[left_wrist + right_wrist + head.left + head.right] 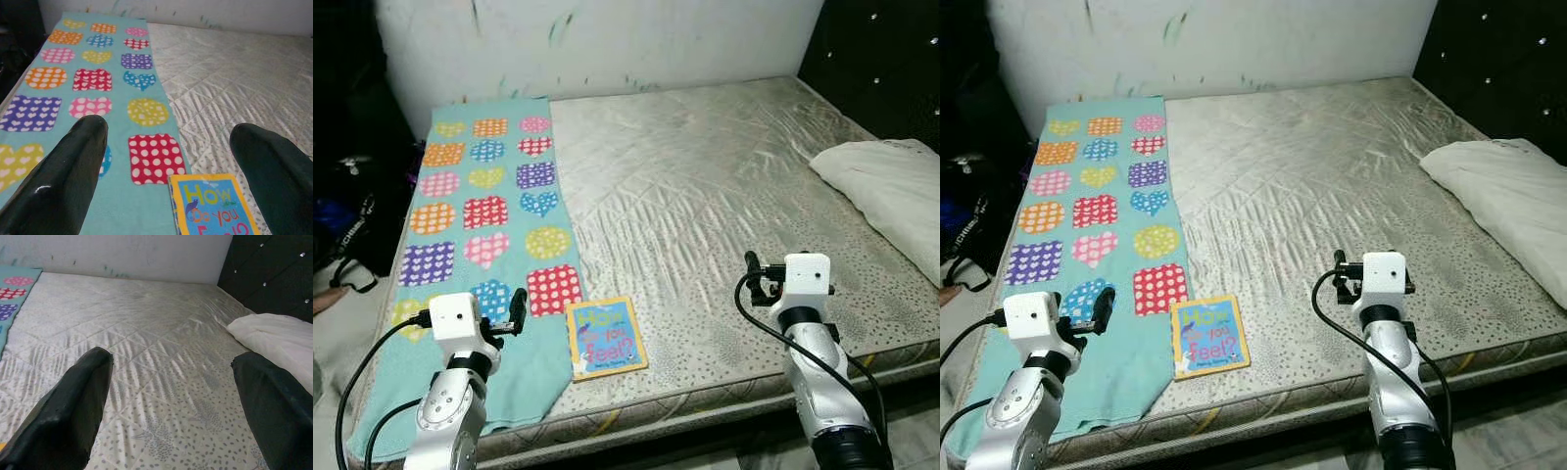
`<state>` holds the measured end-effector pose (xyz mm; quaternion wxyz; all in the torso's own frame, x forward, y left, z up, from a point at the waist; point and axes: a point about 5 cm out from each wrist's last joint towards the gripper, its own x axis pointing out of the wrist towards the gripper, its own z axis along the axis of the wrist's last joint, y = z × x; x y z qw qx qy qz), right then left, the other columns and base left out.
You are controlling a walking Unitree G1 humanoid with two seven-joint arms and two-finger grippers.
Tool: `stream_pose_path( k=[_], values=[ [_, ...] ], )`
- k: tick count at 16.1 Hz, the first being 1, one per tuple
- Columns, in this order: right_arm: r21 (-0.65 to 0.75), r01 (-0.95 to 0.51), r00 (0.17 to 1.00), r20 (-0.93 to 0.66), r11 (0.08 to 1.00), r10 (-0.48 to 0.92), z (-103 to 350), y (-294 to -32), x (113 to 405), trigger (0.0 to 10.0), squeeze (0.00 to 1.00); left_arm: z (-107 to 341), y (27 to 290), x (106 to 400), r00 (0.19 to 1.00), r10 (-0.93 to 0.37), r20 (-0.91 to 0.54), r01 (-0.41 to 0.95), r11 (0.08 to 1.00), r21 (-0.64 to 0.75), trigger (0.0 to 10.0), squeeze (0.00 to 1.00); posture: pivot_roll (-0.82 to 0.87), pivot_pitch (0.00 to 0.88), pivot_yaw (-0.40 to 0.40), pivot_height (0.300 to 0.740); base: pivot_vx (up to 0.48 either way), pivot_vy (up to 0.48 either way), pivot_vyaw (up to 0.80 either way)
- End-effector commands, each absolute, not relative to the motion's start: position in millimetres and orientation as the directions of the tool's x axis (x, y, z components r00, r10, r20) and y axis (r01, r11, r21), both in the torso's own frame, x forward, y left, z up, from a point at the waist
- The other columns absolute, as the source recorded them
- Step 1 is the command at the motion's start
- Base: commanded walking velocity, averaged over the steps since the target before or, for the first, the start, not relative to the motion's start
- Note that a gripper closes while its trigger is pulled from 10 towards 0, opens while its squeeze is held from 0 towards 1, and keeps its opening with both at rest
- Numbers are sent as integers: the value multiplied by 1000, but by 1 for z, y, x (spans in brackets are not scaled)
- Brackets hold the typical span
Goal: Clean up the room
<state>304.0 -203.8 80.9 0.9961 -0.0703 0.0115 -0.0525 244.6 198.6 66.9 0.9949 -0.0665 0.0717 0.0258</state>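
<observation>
A children's book [605, 338] with a blue cover and yellow border lies on the bed near its front edge, partly on a teal blanket [489, 215] patterned with coloured hearts. My left gripper [515, 311] hovers open over the blanket just left of the book [210, 208]. My right gripper [754, 274] is open above the bare mattress [705, 196], right of the book, holding nothing. A white pillow [891, 191] lies at the bed's right side.
A white wall [607, 39] runs behind the bed and a dark tufted headboard [881, 59] stands at the right. Dark bags [352, 215] sit on the floor left of the bed.
</observation>
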Motion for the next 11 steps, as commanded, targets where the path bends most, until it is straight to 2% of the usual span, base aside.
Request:
stream_pose_path(
  k=[1,7,11],
  values=[
    [-139,118,993,-7,983,-120,85,-207,307,10000,0,68,201,245,988,48,-149,-67,990,-124,10000,0,-86,0,40,740,0,0,-800],
    [-148,129,992,13,981,-129,89,-207,310,10000,0,69,199,248,989,37,-143,-54,992,-118,10000,0,-88,0,46,740,0,0,-800],
    [-168,105,994,25,980,-102,89,-204,309,10000,0,69,199,247,989,38,-142,-54,992,-116,10000,0,-87,0,44,740,0,0,0]
  ],
)
